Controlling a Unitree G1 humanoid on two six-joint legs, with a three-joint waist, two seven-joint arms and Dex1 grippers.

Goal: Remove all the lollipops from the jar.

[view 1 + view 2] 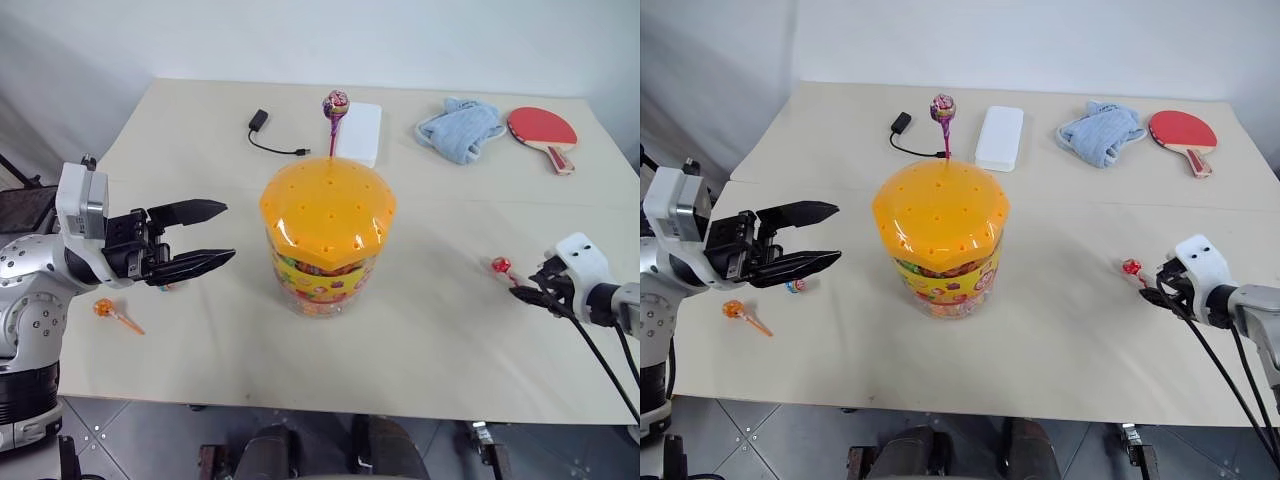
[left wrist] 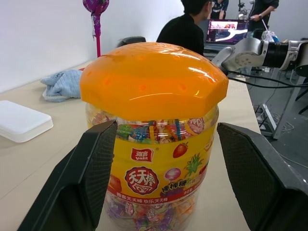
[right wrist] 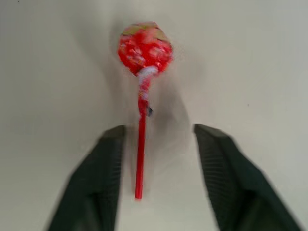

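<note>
Far left, an orange-wrapped lollipop on an orange stick (image 1: 105,309) lies flat on the beige surface (image 1: 450,330). Left end effector (image 1: 205,236) hangs w/ fingers spread wide, aimed at the big clear plastic jar w/ orange domed lid (image 1: 327,215) mid-surface. One purple-wrapped lollipop (image 1: 335,104) stands upright in the lid. Right side: red lollipop (image 3: 145,48) lies loose on the surface, right end effector (image 3: 161,139) parted around its stick, not gripping.

The left arm (image 1: 35,270) is showing silver rounded housings dotted with small screws, a white block at the wrist and long black fingers (image 1: 190,211). The right wrist (image 1: 582,262) is wearing a white shell, with black cables (image 1: 600,360) trailing.
</note>
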